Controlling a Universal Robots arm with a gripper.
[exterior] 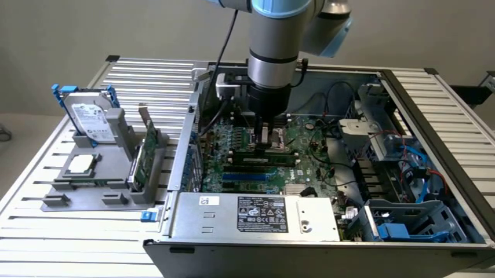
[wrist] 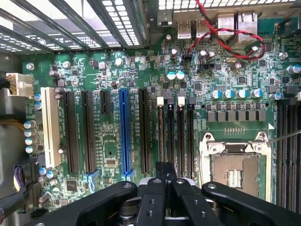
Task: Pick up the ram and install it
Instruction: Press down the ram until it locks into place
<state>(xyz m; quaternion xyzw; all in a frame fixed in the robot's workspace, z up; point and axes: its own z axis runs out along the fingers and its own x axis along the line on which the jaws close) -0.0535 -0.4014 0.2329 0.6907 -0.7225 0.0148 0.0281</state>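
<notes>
Ram [exterior: 267,155] stands on edge in a memory slot [wrist: 175,136] in the middle of the motherboard [exterior: 305,168], inside the open computer case [exterior: 232,252]. Cannot tell whether it is fully seated.

Nearest me, at the case's front edge, is the silver power supply [exterior: 255,215] with its label up. Blue plastic drive bays [exterior: 402,229] sit at the exterior view's right. Outside the case, on the exterior view's left, a grey holder [exterior: 85,194] rests on the slatted table [exterior: 31,231]. It carries a square silver processor chip [exterior: 81,165] lying flat, a green expansion card [exterior: 145,152] standing on edge and, behind those, a hard drive [exterior: 91,120] standing upright.

Deeper in the case, the gripper [exterior: 267,139] is down low over the board, just above the ram and beside the empty processor socket [wrist: 235,172]. Its black fingers [wrist: 153,200] are pressed together, fully closed; they pinch nothing; cannot tell whether they touch the stick. The wrist view has a blue slot [wrist: 124,132], black slots and a white slot [wrist: 49,127] running parallel to the memory slots, plus a red-and-black twisted wire [wrist: 225,33] near the rear ports.

Farthest back, the arm [exterior: 275,52] rises straight up from the gripper, a black cable [exterior: 226,40] trailing beside it.
</notes>
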